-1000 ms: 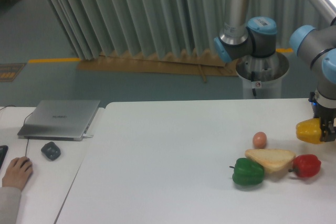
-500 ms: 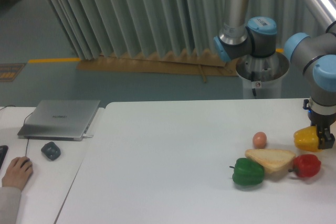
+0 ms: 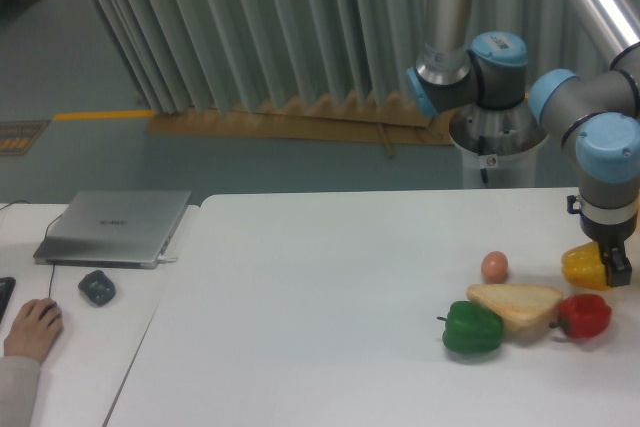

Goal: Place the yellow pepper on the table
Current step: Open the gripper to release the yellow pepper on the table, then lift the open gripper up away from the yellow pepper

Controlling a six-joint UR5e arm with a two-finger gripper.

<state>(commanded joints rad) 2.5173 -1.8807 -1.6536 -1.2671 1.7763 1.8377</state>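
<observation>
table (image 3: 330, 287): a large white top is seen, and every place below is given relative to the red pepper lying on it near the right edge.
arm (image 3: 600, 147): it is seen reaching down from above to a spot just behind and a little right of the red pepper.
bread (image 3: 515, 304): a pale slice is seen touching the left side of the red pepper; it is to be left undisturbed.
green pepper (image 3: 472, 328): it is seen left of the red pepper, beyond the bread and against it.
red pepper (image 3: 585, 316): it is seen directly in front of the drop spot, so little room is left on that side.
yellow pepper (image 3: 584, 265): it is held just behind the red pepper, low over the table or already resting on it; contact cannot be made out.
gripper (image 3: 612, 265): it is clenched on the yellow pepper, with a dark finger seen against the pepper's right side.
egg (image 3: 494, 266): it is seen behind and left of the red pepper, well apart from the yellow pepper.
step in hand: the set-down is judged not yet done.
doing it well: the yellow pepper should be lowered until it is borne by the table, the fingers should be parted only then, and the lift should be made straight up so that nothing is rolled into the red pepper.
</observation>
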